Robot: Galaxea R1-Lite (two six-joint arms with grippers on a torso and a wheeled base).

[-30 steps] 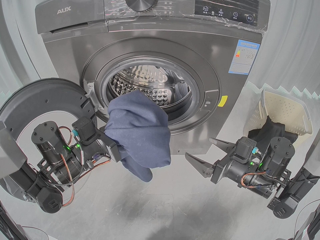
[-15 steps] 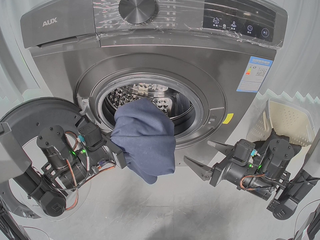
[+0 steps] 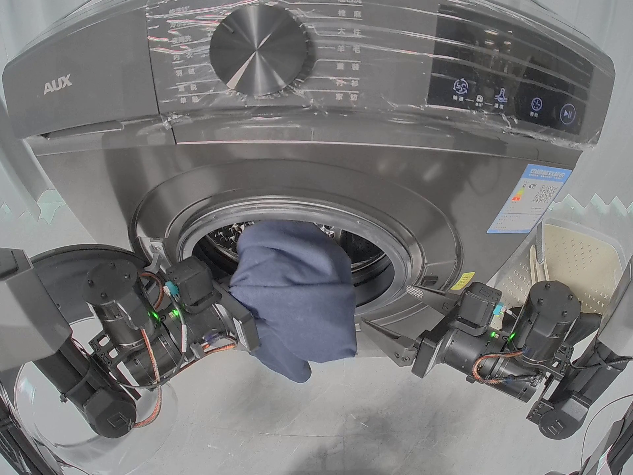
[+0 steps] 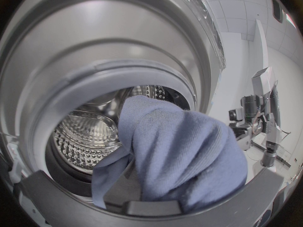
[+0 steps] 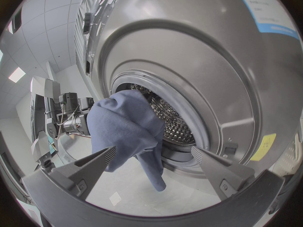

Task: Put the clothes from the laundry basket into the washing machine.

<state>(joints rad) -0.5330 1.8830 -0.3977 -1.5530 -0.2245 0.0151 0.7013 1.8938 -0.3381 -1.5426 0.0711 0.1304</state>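
A dark blue garment [image 3: 297, 298] hangs bunched over my left gripper [image 3: 245, 321], which is shut on it; the cloth hides the fingertips. Its upper part sits in the round mouth of the washing machine [image 3: 395, 186], while its lower tail dangles below the door seal, outside the machine. In the left wrist view the garment [image 4: 183, 152] lies just before the shiny perforated drum [image 4: 85, 136]. My right gripper [image 3: 388, 307] stands open and empty to the right of the garment, below the opening's rim. The right wrist view shows its fingers [image 5: 109, 152] spread wide, with the garment [image 5: 123, 130] beyond them.
The machine's round door [image 3: 72, 265] is swung open on the left, behind my left arm. A cream perforated laundry basket [image 3: 580, 258] stands on the floor at the right, behind my right arm. Grey floor [image 3: 343, 417] lies open below the grippers.
The head camera has moved closer to the machine. My left gripper has carried the garment forward, from in front of the opening to partly inside its mouth. The right gripper stays open.
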